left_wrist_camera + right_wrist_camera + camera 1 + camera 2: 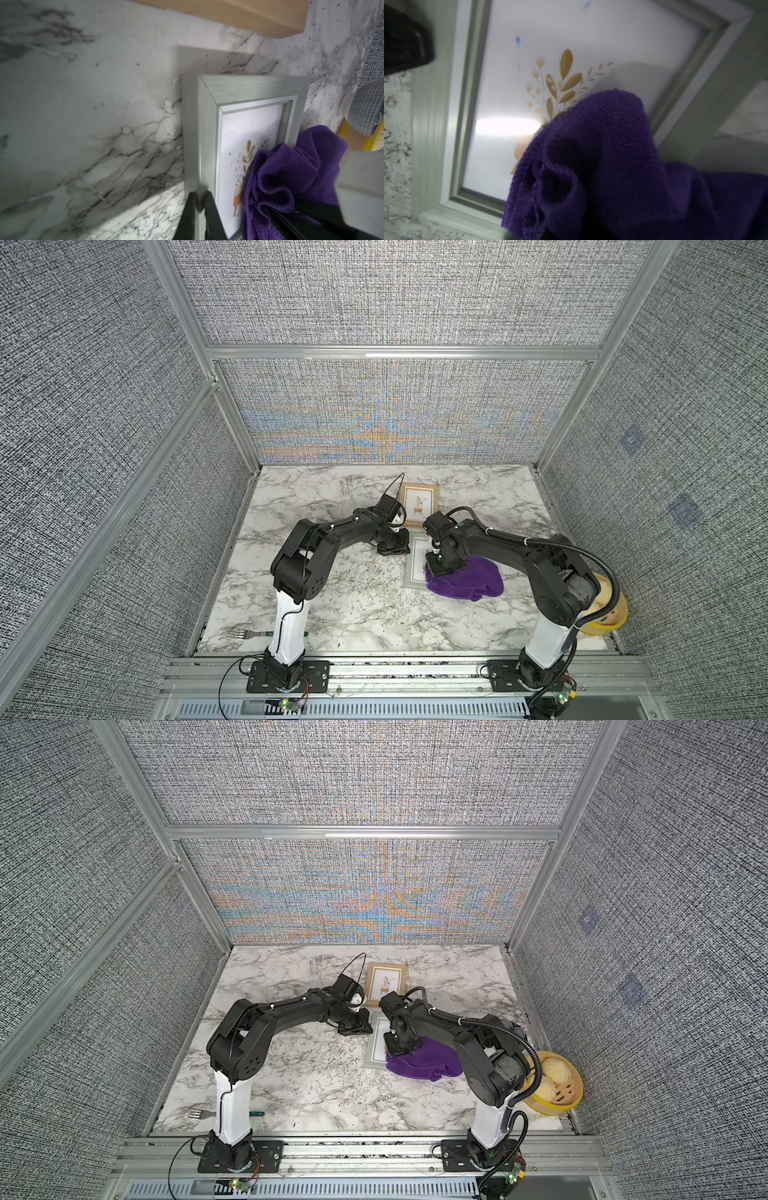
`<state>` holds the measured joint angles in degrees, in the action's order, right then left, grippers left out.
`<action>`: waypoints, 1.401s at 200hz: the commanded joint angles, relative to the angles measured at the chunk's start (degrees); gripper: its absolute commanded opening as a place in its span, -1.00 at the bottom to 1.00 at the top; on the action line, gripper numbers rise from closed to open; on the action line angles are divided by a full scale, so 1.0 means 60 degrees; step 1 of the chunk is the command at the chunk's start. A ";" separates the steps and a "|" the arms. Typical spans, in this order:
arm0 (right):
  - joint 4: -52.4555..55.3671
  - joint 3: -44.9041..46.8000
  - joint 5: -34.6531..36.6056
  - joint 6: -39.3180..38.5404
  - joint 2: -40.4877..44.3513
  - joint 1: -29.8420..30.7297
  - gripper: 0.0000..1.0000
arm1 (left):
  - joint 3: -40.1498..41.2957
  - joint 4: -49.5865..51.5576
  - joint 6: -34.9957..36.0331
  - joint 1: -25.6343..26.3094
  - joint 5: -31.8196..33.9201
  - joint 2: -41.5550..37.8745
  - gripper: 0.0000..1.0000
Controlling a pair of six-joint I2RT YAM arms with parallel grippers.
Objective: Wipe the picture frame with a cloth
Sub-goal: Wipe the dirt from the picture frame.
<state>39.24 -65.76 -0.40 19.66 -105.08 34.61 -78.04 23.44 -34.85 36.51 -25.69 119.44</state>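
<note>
Right gripper [441, 572], clamped tight on a bunch of purple cloth [469, 580], rests it on the glass of the grey picture frame [413, 572] lying flat on the marble table [332, 593], left gripper [200, 207] nipped onto the frame's rail; best press low, sweep slowly toward the blue fleck [518, 41], brace firm.

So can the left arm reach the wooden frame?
Probably yes: the wooden frame lies just beyond it, nothing between, but the left claw is shut on the grey frame and must release first.

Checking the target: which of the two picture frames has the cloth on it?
The grey frame in front; the purple cloth covers part of its glass. The tan frame behind it is uncovered.
</note>
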 commanded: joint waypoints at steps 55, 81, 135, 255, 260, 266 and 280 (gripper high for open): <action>-0.1137 -0.0470 0.1553 -0.0060 0.0029 -0.0447 -1.00 | 0.0307 0.2436 0.0638 -0.0021 0.2260 0.0382 -0.82; -0.1053 -0.0215 0.1048 -0.0182 -0.0020 -0.0469 -1.00 | 0.0306 0.2424 0.0532 -0.0020 0.2304 0.0367 -0.83; -0.0199 0.1725 -0.0303 0.0033 0.0826 0.0010 -1.00 | 0.0246 0.2363 -0.0006 -0.0021 0.2418 0.0432 -0.85; 0.1223 0.2845 -0.0988 0.0751 0.1787 0.0484 -1.00 | 0.0072 0.2553 -0.0168 -0.0036 0.2526 0.0499 -0.85; 0.1296 0.2947 -0.0914 0.0817 0.1881 0.0481 -1.00 | 0.0059 0.2562 -0.0168 -0.0029 0.2524 0.0499 -0.85; 0.1325 0.3048 -0.0799 0.0878 0.1928 0.0496 -1.00 | 0.0040 0.2557 -0.0170 -0.0028 0.2510 0.0497 -0.85; 0.1099 0.3222 -0.0563 0.1035 0.1798 0.0472 -1.00 | 0.0014 0.2555 -0.0154 -0.0036 0.2466 0.0518 -0.85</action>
<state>24.71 -49.34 -0.51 23.46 -92.79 37.21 -79.11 24.80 -36.01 36.34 -25.67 119.79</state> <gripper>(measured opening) 0.089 0.077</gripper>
